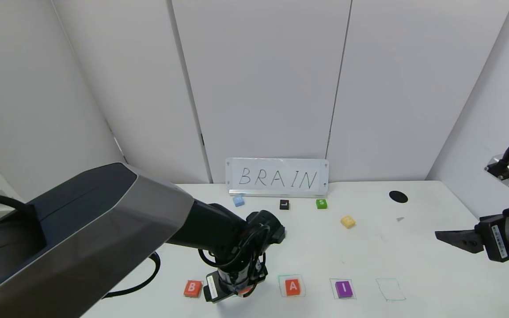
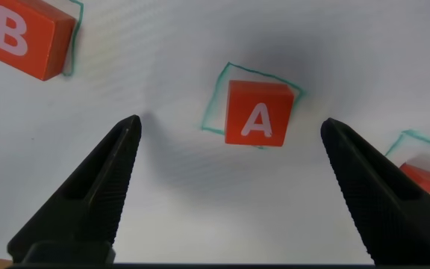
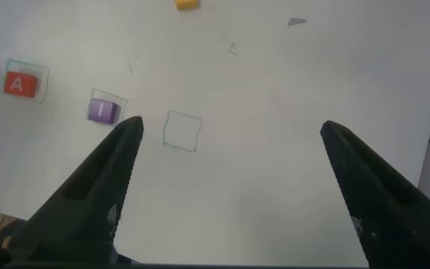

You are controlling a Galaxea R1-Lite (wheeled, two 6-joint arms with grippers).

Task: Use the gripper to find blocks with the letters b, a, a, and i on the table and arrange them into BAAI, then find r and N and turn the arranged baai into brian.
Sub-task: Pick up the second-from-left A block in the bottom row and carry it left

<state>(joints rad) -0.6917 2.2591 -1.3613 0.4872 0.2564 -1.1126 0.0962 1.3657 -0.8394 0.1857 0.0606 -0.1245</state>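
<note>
White walls stand behind the big white table (image 1: 413,247), which has a black round spot and thin green squares drawn on it.

Four small flat square blocks with white letters sit in a row near the front edge: an orange B block (image 1: 192,288), an orange A block (image 2: 257,113) right under the left gripper (image 2: 230,161), a second orange A block (image 1: 293,286) and a purple I block (image 1: 343,288). One drawn square past the I holds nothing.

The left gripper hangs over the first A with its two black fingers wide apart, touching nothing. The right gripper (image 3: 230,161) waits off to the right side, fingers wide apart too, holding nothing.

I think this A has to come out so an R can go after the B. To do it well, come straight down with a finger on each side, squeeze the flat sides, and keep clear of the B.

The pale yellow square block (image 1: 347,221), likely the N, lies further back on the table. I cannot see an R block.

A white sign (image 1: 277,177) at the back reads BRAIN. A small green block (image 1: 321,203) reads S.
</note>
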